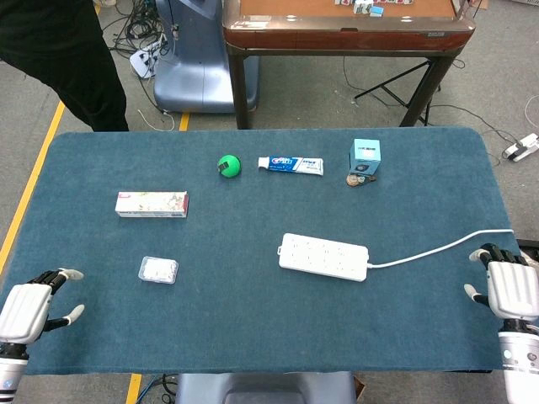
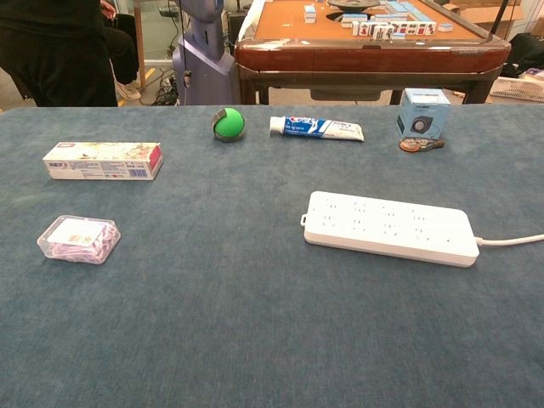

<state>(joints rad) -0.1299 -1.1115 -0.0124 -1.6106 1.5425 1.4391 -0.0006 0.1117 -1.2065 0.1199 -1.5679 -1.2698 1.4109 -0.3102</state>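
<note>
My left hand [image 1: 29,307] hovers at the near left edge of the blue cloth table [image 1: 253,320], fingers apart and holding nothing; nearest to it is a small clear plastic box [image 1: 158,269] [image 2: 78,239]. At the near right edge sits my right hand [image 1: 509,286], also empty with fingers spread, close to the white cable [image 1: 438,248] of a white power strip [image 1: 324,257] [image 2: 389,227]. Neither hand shows in the chest view.
A long toothpaste carton [image 1: 152,204] [image 2: 104,161] lies at the left. Along the far side are a green ball [image 1: 229,165] [image 2: 228,124], a toothpaste tube [image 1: 290,165] [image 2: 316,128] and a light blue box [image 1: 365,156] [image 2: 422,111]. A person in black [image 1: 59,59] and a wooden table [image 1: 345,29] stand beyond.
</note>
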